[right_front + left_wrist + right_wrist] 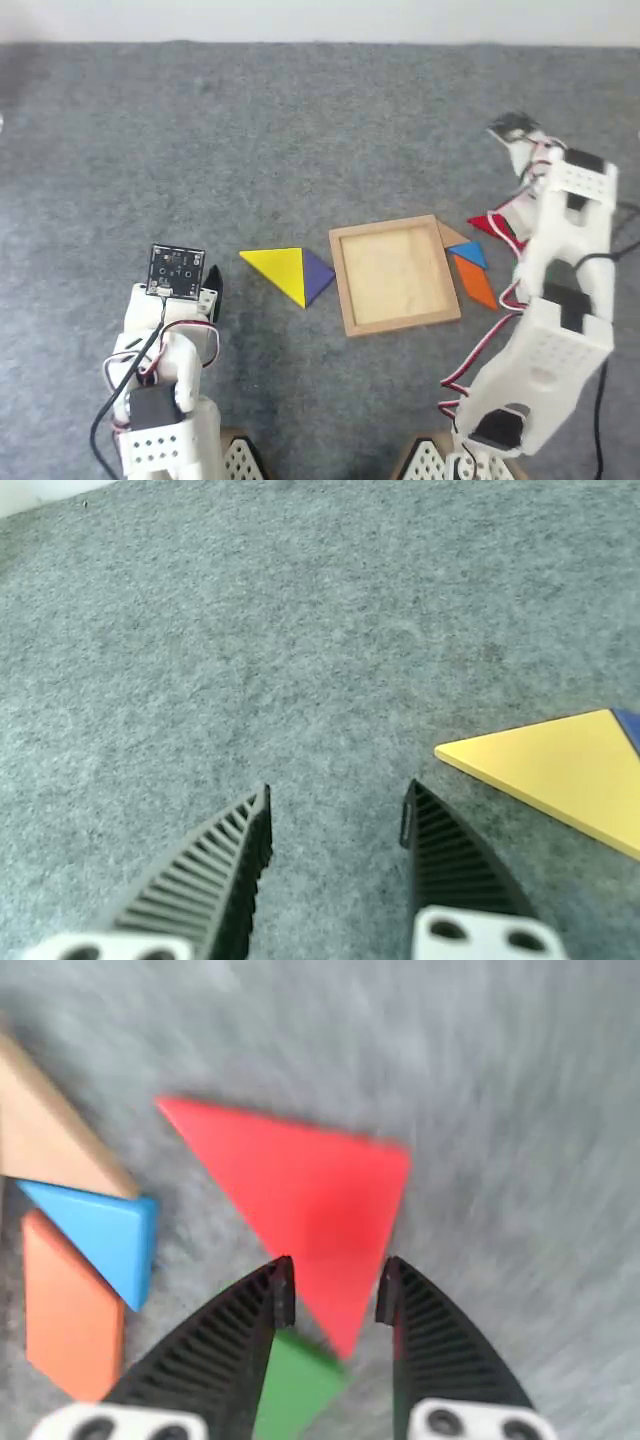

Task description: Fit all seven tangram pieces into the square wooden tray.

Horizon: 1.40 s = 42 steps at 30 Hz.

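Note:
The square wooden tray (345, 280) lies mid-table with nothing inside. A yellow triangle (279, 268) (560, 770) and a purple piece (319, 274) lie just left of it. On its right lie a tan piece (451, 233) (40, 1130), a blue triangle (468, 254) (105, 1235), an orange piece (476, 283) (70, 1310) and a red triangle (492, 226) (310, 1200). A green piece (298, 1385) peeks out beneath my right gripper. My right gripper (332, 1282) is open, its tips astride the red triangle's corner. My left gripper (338, 815) is open over bare mat, left of the yellow triangle.
Grey felt (300, 130) covers the whole table. The left arm's base (165, 400) stands at the front left and the right arm (550, 330) rises along the right side, partly covering the pieces there.

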Each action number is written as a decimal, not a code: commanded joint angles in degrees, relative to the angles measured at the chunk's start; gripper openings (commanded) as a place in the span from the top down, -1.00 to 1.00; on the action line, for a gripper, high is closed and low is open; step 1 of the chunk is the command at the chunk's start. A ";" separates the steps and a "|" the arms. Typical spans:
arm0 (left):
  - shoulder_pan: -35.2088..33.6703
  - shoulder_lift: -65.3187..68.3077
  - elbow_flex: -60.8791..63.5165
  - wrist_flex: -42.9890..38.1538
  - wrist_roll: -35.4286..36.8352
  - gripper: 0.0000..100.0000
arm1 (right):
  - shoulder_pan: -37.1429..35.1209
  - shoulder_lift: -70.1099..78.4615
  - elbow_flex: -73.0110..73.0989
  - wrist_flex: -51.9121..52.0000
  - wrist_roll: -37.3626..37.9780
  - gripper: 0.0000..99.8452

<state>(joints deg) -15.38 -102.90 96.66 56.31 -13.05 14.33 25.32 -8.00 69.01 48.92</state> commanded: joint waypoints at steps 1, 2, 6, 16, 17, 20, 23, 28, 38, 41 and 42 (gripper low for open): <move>0.09 0.00 -0.13 0.26 -0.26 0.58 | -2.95 -2.07 -7.12 2.68 7.82 0.50; 0.09 0.00 -0.13 0.26 -0.26 0.58 | -3.21 -2.07 -8.88 4.09 9.05 0.44; 0.09 0.00 -0.13 0.26 -0.26 0.58 | -3.21 -0.22 -12.57 6.20 23.30 0.31; 0.09 0.00 -0.13 0.26 -0.26 0.58 | -2.68 12.18 -13.98 12.26 39.12 0.30; 0.09 0.00 -0.13 0.26 -0.26 0.58 | -1.98 13.23 -13.98 10.95 39.03 0.30; 0.09 0.00 -0.13 0.26 -0.26 0.58 | 0.04 15.43 -13.98 7.87 39.03 0.30; 0.09 0.00 -0.13 0.26 -0.26 0.58 | 1.54 16.40 -13.98 6.37 39.12 0.30; 0.09 0.00 -0.13 0.26 -0.26 0.58 | 2.07 16.48 -14.07 5.41 39.21 0.31; 0.09 0.00 -0.13 0.26 -0.26 0.58 | 6.73 17.01 -18.11 6.20 38.77 0.31; 0.09 0.00 -0.13 0.26 -0.26 0.58 | 6.20 17.98 -17.76 6.20 38.86 0.31; 0.09 0.00 -0.13 0.26 -0.26 0.58 | 5.76 18.68 -17.76 6.11 38.86 0.31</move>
<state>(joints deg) -15.38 -102.90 96.66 56.31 -13.05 17.58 43.08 -23.03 76.84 87.25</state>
